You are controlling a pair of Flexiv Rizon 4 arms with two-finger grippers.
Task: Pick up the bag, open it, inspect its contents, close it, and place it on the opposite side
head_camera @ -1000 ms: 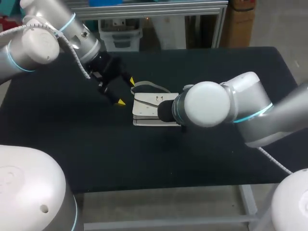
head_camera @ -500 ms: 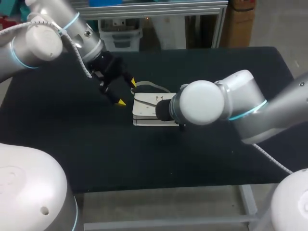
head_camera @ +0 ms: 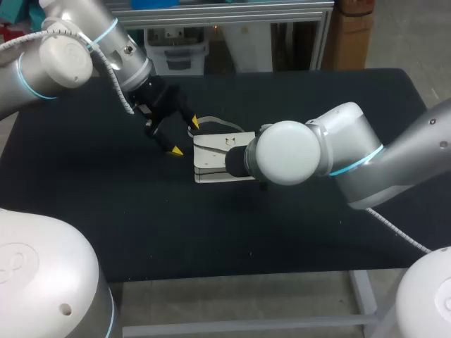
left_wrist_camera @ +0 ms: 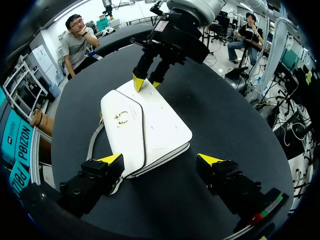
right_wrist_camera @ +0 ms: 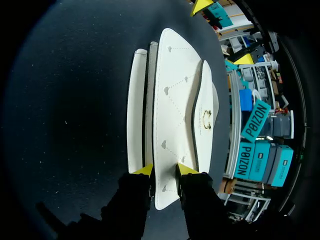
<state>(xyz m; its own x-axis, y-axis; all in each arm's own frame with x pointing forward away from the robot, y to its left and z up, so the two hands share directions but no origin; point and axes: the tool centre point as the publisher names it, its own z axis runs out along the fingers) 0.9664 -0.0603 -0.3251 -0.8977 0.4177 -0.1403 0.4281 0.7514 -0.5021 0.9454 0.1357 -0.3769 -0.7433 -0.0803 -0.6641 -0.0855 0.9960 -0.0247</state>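
A white bag [head_camera: 215, 160] with a gold clasp lies flat on the black table [head_camera: 141, 218], its grey strap [head_camera: 211, 123] trailing behind it. My right gripper [right_wrist_camera: 165, 170] is shut on the bag's [right_wrist_camera: 175, 110] near end, one yellow tip on either side of the top panel. In the head view that gripper is hidden behind my right arm [head_camera: 289, 151]. My left gripper [head_camera: 184, 136] hangs open just left of the bag. In the left wrist view its fingers [left_wrist_camera: 110, 159] straddle the bag's [left_wrist_camera: 145, 127] near end without touching, and the right gripper [left_wrist_camera: 147, 82] sits at the far end.
The black table's edges [head_camera: 232, 271] run along the front and right. My right arm's wrist hangs low over the table just right of the bag.
The right gripper's fingers have narrowed onto the bag's end, and the right arm has shifted slightly left. The bag has turned a little. The left gripper has barely moved.
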